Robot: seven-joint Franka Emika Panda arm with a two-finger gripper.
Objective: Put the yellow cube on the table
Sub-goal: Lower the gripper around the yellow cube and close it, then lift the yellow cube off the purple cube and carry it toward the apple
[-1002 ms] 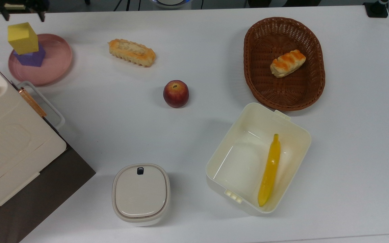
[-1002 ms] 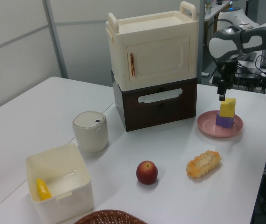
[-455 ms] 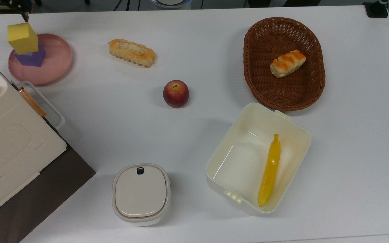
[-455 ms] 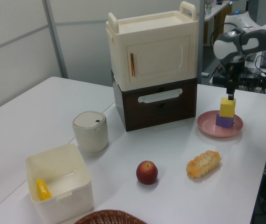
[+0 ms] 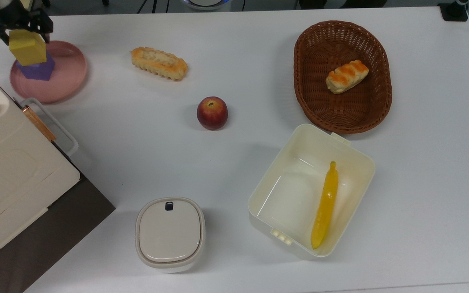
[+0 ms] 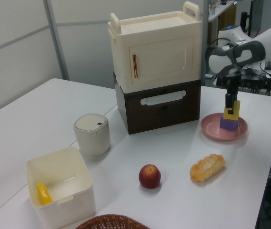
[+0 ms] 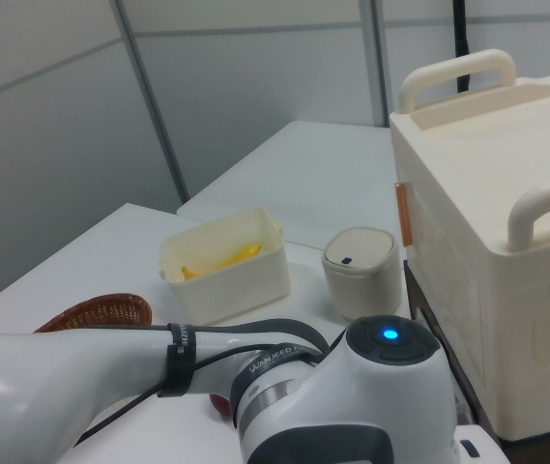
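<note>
Our end effector [image 5: 18, 27] sits open, straddling the yellow cube [image 5: 27, 49] without gripping it. We should close squarely and lift straight, so the purple cube [image 5: 39, 70] underneath stays put.

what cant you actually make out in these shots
- Whether the tool has closed on the matte yellow cube: in the top view its fingers straddle the cube at the frame's corner; in the left view the tool covers the cube's face.
- The purple cube on the round pink plate: mostly covered by the yellow cube in the top view.
- The cubes and plate in the right view: the white robot arm stands in front.
</note>
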